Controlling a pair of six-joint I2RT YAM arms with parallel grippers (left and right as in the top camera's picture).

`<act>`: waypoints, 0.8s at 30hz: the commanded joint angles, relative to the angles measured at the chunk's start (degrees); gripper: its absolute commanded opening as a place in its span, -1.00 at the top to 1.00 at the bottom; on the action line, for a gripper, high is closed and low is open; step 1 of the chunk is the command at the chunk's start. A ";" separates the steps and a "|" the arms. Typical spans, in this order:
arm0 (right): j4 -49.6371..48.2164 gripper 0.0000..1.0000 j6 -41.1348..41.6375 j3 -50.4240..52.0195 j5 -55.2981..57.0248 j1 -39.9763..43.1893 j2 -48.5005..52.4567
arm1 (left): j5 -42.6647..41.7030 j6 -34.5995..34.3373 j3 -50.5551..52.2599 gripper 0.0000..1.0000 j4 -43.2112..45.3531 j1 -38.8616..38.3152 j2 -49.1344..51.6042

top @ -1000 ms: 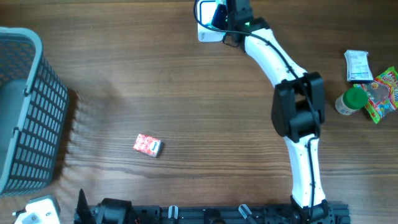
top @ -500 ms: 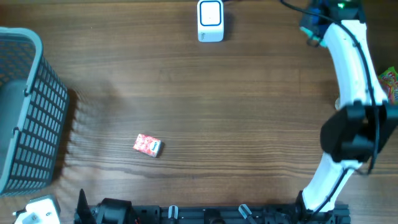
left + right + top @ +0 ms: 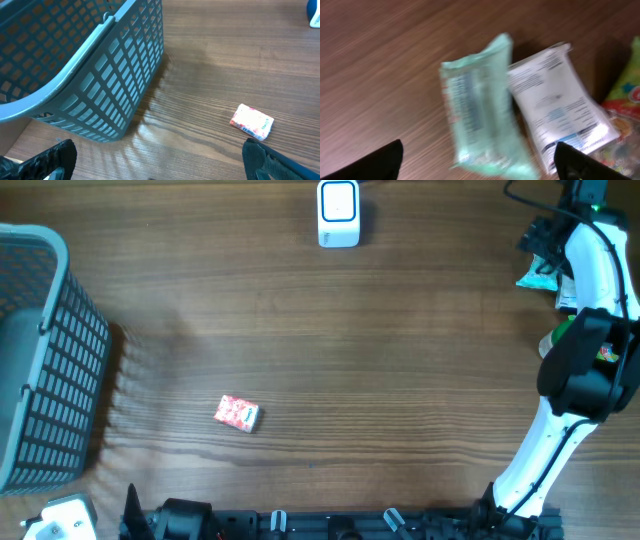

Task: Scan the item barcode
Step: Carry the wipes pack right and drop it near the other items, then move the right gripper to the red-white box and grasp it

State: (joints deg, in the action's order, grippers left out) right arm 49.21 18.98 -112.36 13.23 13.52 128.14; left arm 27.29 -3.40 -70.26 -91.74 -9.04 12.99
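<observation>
Overhead view places the right gripper point(image 3: 545, 252) at about two o'clock on the brown wooden table point(image 3: 400, 380), over a mint-green plastic pouch point(image 3: 533, 276). In the right wrist view its fingers stand wide apart at the lower corners, with the pouch lying flat on the wood between them, not gripped. A white printed packet point(image 3: 560, 105) touches the pouch's right side, and a bright multicoloured wrapper point(image 3: 626, 87) lies just beyond.

The step in hand looks like work at this pile of items. The pouch has already been to the white-and-blue scanner point(image 3: 338, 213) at twelve o'clock and is just released here; the next move calls for leaving it and going to the small red box.

The left gripper point(image 3: 155, 172) waits at seven o'clock, fingers apart and empty, near a grey mesh basket point(image 3: 100, 75) and a small red box point(image 3: 252, 121). The centre of the table lies open; the right edge is crowded.
</observation>
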 commanded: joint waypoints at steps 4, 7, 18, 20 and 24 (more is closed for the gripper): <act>10.80 -1.00 -7.56 -2.34 -32.63 -15.28 -11.37 | -0.26 -0.50 0.09 -1.00 0.11 0.15 -0.59; 14.99 -1.00 -15.82 -0.26 -49.44 -26.10 -10.82 | -0.26 -0.50 0.09 -1.00 0.11 0.15 -0.59; 0.33 -0.74 -21.03 11.96 -46.53 -56.28 -3.98 | -0.26 -0.50 0.09 -1.00 0.11 0.15 -0.59; -3.06 -0.74 -18.36 12.63 -46.69 -59.69 -0.98 | -0.26 -0.50 0.09 -1.00 0.11 0.15 -0.59; -6.16 -0.75 -18.29 12.63 -49.05 -64.46 3.65 | -0.26 -0.50 0.09 -1.00 0.11 0.15 -0.59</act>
State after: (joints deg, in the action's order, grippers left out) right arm 44.60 -0.05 -100.51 -32.67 -48.56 128.29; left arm 27.29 -3.40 -70.26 -91.74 -9.04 12.99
